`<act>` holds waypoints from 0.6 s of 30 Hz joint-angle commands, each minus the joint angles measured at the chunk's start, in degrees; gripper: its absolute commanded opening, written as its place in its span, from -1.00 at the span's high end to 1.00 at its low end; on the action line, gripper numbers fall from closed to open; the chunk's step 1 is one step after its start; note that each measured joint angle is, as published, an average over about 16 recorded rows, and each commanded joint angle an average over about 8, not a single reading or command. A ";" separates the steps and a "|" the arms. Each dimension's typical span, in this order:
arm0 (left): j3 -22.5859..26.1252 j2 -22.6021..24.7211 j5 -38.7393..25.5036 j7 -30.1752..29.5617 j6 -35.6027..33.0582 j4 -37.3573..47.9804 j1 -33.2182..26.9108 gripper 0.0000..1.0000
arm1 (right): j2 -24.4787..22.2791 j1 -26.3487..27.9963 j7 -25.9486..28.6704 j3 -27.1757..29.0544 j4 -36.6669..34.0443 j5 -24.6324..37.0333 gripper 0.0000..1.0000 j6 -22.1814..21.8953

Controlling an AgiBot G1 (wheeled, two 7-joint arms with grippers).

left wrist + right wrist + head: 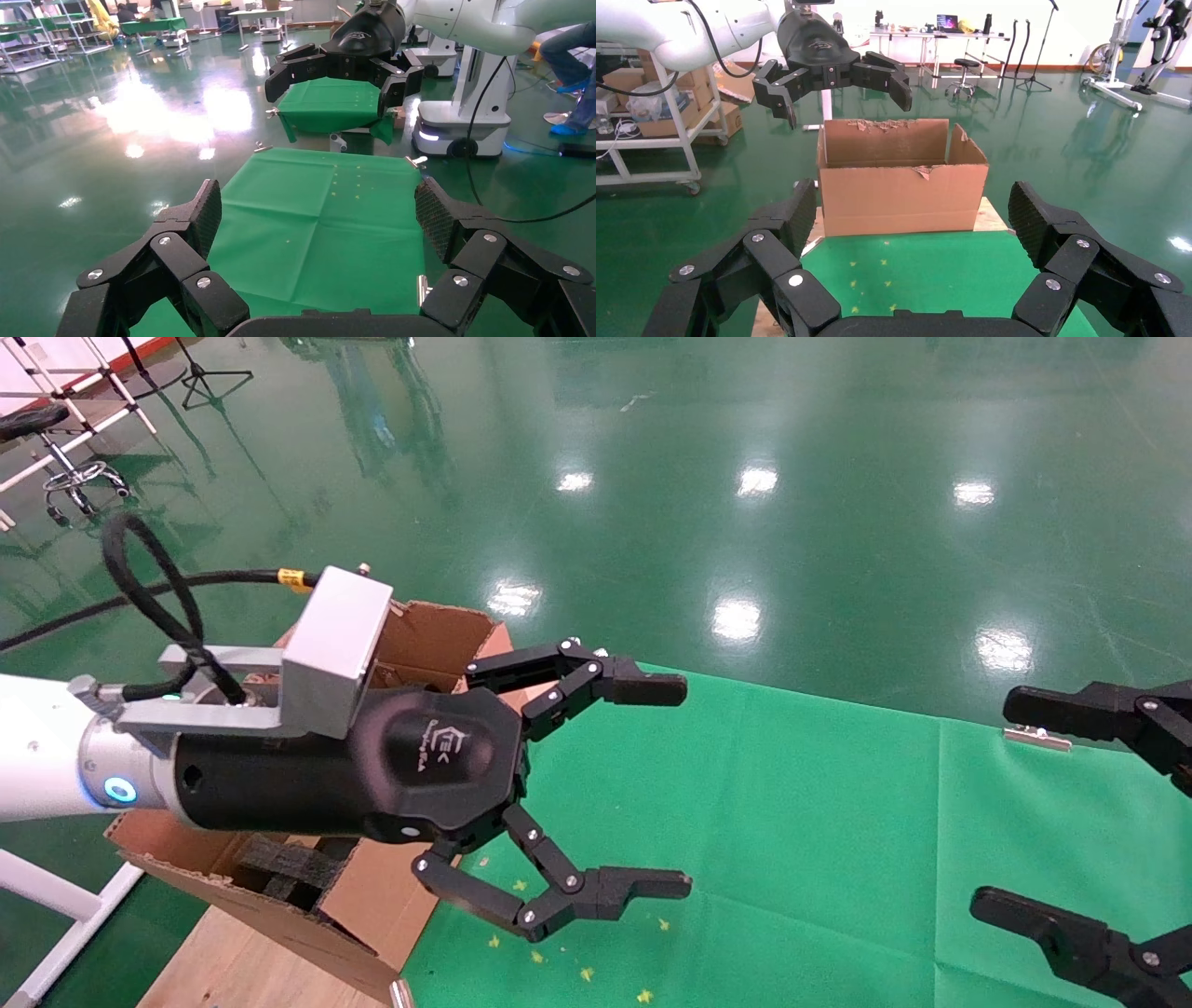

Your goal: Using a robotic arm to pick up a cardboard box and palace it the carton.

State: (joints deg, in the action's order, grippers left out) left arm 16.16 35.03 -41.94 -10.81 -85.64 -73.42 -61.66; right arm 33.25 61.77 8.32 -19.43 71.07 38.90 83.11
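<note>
The carton [430, 637] is large, brown and ragged-edged, with dark foam [291, 866] inside; it stands at the left end of the green-covered table [838, 822]. It also shows in the right wrist view [902, 196]. My white left arm holds its gripper [684, 786] open and empty above the carton's near side, jaws spread wide [320, 217]; it also shows in the right wrist view [847, 105]. My right gripper [1004, 801] is open and empty at the table's right side [916, 214]. The small cardboard box is out of view.
The carton sits on a wooden board [242, 961]. A metal clip [1036, 738] holds the cloth at the far edge. A stool and stands [74, 477] are on the green floor far left. A cart with boxes [659, 105] stands beyond the carton.
</note>
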 commanded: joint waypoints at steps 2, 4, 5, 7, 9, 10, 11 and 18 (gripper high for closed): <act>0.02 0.01 -0.01 -0.01 0.01 0.02 -0.02 -1.00 | 0.00 0.00 0.00 0.00 0.00 0.00 -1.00 0.00; 0.03 0.02 -0.02 -0.02 0.02 0.03 -0.03 -1.00 | 0.00 0.00 0.00 0.00 0.00 0.00 -1.00 0.00; 0.03 0.02 -0.03 -0.02 0.02 0.04 -0.03 -1.00 | 0.00 0.00 0.00 0.00 0.00 0.00 -1.00 0.00; 0.04 0.02 -0.03 -0.02 0.03 0.05 -0.04 -1.00 | 0.00 0.00 0.00 0.00 0.00 0.00 -1.00 0.00; 0.05 0.03 -0.04 -0.03 0.04 0.05 -0.04 -1.00 | 0.00 0.00 0.00 0.00 0.00 0.00 -1.00 0.00; 0.06 0.03 -0.05 -0.03 0.04 0.06 -0.05 -1.00 | 0.00 0.00 0.00 0.00 0.00 0.00 -1.00 0.00; 0.06 0.03 -0.05 -0.03 0.04 0.06 -0.05 -1.00 | 0.00 0.00 0.00 0.00 0.00 0.00 -1.00 0.00; 0.09 0.03 -0.08 -0.03 0.05 0.09 -0.07 -1.00 | 0.00 0.00 0.00 0.00 0.00 0.01 -1.00 0.00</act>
State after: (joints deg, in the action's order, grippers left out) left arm 16.25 35.06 -42.02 -10.84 -85.60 -73.33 -61.73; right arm 33.25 61.77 8.32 -19.43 71.07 38.91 83.11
